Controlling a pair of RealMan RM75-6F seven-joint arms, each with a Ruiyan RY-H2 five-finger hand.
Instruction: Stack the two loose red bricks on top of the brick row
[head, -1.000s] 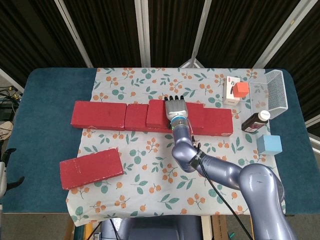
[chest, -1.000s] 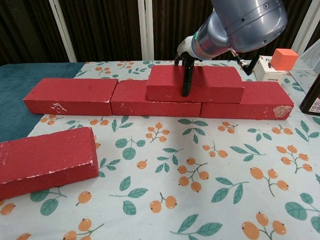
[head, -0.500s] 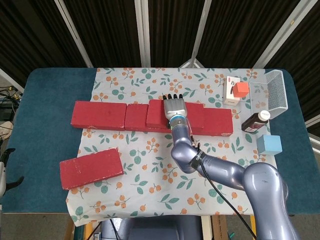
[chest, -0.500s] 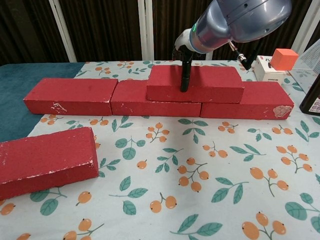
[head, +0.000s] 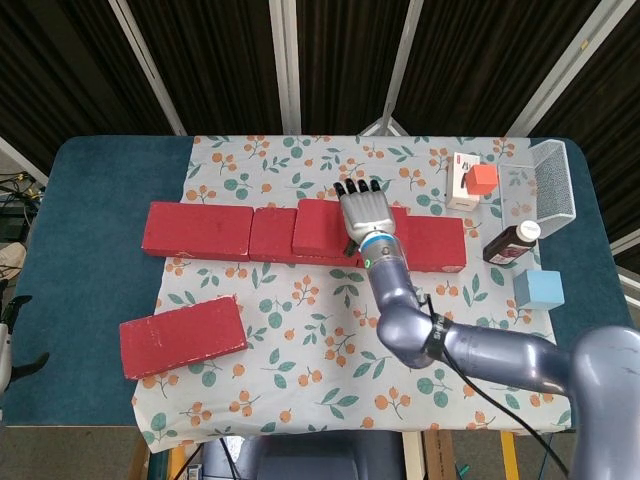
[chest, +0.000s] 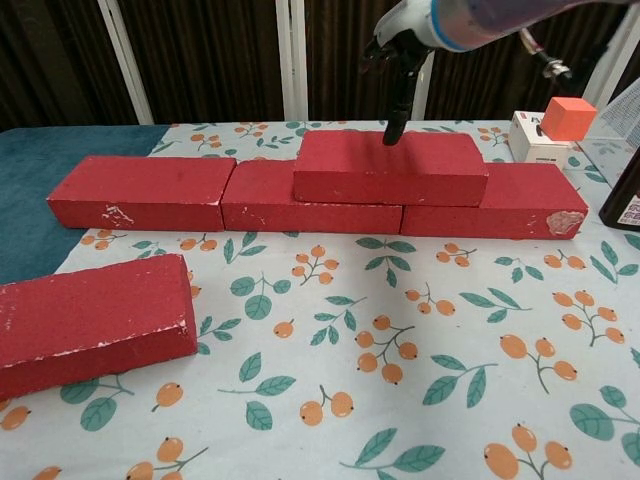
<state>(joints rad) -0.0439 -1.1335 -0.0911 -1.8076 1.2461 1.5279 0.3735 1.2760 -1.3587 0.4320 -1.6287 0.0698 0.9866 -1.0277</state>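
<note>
While hovering over the stacked brick: right hand (head: 363, 213) sits just right of frame centre in the head view, fingers apart and pointing toward the far edge, nothing in it; chest view shows its fingertips (chest: 394, 135) hanging down at top centre, at or just above the brick's top face, contact unclear.
Left hand: partly in view at the far left edge of the head view, open and empty; the chest view doesn't show it.
Brick row (head: 197, 230): three red bricks end to end across the middle of the floral cloth (head: 290, 160), running left to right; the right end brick has a chipped, pale corner in the chest view (chest: 566, 222).
Stacked brick (chest: 385, 167): lies flat on top of the row, bridging the joint between the middle and right bricks; long side parallel to the row, square, not tilted.
Loose brick (head: 183, 335): lower left of the head view, flat on the cloth near its left edge, slightly skewed to the row, well apart from it and from the hand; lower left of the chest view too.
Table (head: 90, 200): dark teal top, showing either side of the cloth.
Right-side clutter: white box (head: 462, 182) with an orange cube (head: 484, 178) on it at upper right; wire mesh basket (head: 553, 185) beside that; dark bottle (head: 512, 243) with white cap below it; light blue cube (head: 539, 288) nearer the front edge. All well apart from the bricks.
</note>
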